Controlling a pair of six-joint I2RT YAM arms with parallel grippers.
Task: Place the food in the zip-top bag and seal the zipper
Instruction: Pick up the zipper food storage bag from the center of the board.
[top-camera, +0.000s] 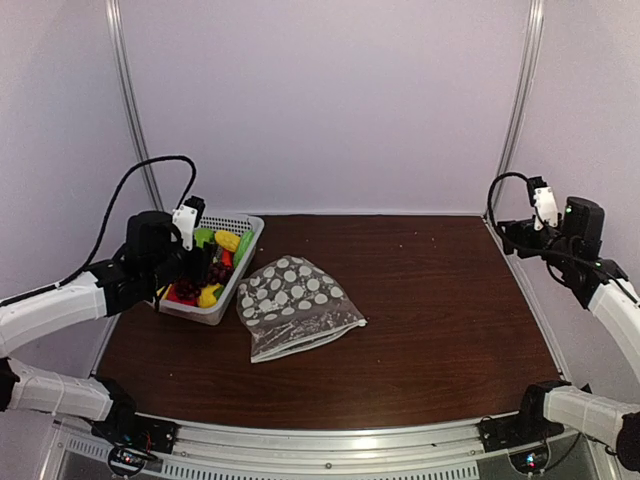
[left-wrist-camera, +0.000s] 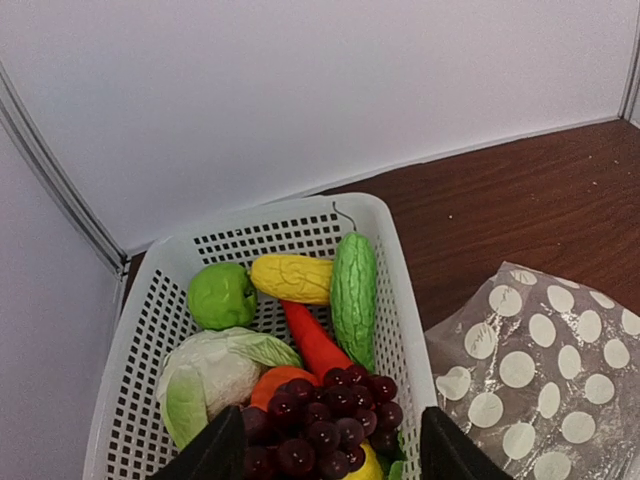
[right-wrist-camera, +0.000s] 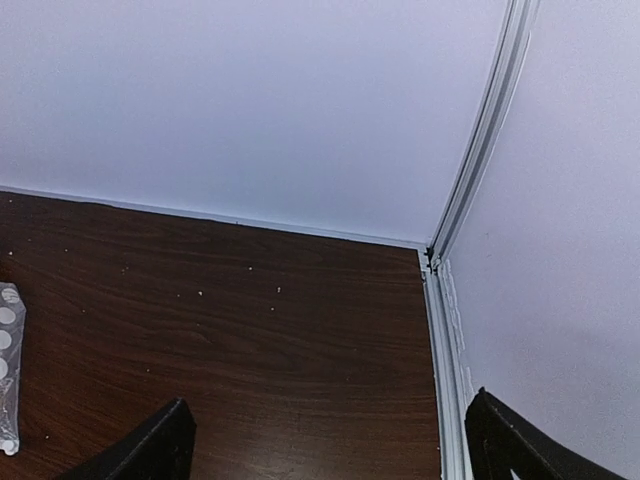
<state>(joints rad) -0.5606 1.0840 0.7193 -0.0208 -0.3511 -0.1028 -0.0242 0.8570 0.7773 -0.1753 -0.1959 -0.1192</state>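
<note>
Dark wood worktop (top-camera: 430, 300), plain white walls. The food (left-wrist-camera: 352, 290) is all in the white basket (left-wrist-camera: 140, 330) on the left. The zip-top bag (top-camera: 295, 305) lies flat just beside it and looks empty. Left fingers (left-wrist-camera: 215, 455) hang spread over the grapes (left-wrist-camera: 325, 415), gripping nothing. Right fingers (right-wrist-camera: 150, 450) are wide apart, well off to the side. I'd say it's pick 1: drop down, pinch the grapes.
</note>
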